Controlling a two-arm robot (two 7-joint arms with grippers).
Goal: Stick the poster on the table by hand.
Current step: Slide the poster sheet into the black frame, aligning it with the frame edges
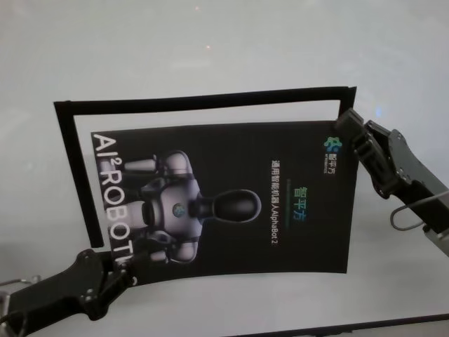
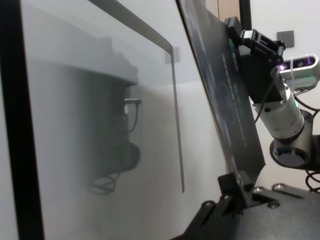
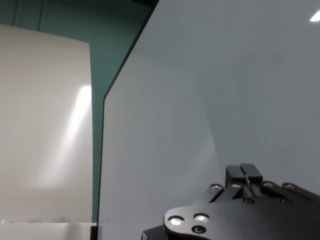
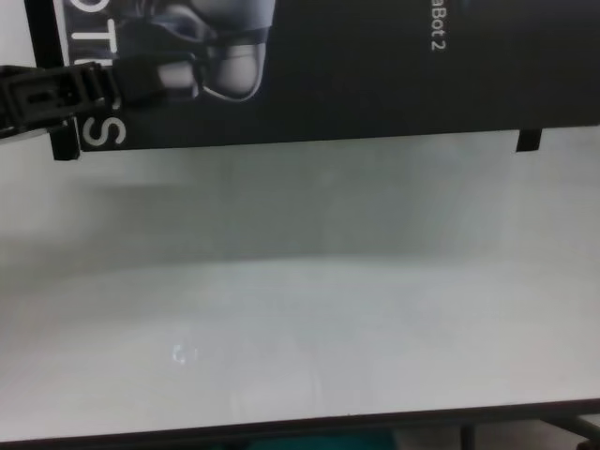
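The poster (image 1: 231, 200), black with a white-grey robot and white letters, hangs a little above the white table (image 1: 210, 42), inside an outline of tape strips. My left gripper (image 1: 125, 270) is shut on its near left corner, by the big letters. My right gripper (image 1: 344, 128) is shut on the far right corner, beside the green logo. In the left wrist view the poster (image 2: 225, 100) shows nearly edge-on, tilted off the table, held between the left gripper (image 2: 235, 186) and the right gripper (image 2: 239, 37). The chest view shows the poster's near edge (image 4: 375, 84) and the left gripper (image 4: 141, 82).
Narrow black tape strips lie on the table: a long one along the far side (image 1: 203, 100), one down the left (image 1: 76, 175), a short one at the far right (image 1: 345, 102). Short tape tabs (image 4: 530, 141) stick out at the poster's near corners. The table's dark near edge (image 4: 300, 427) runs below.
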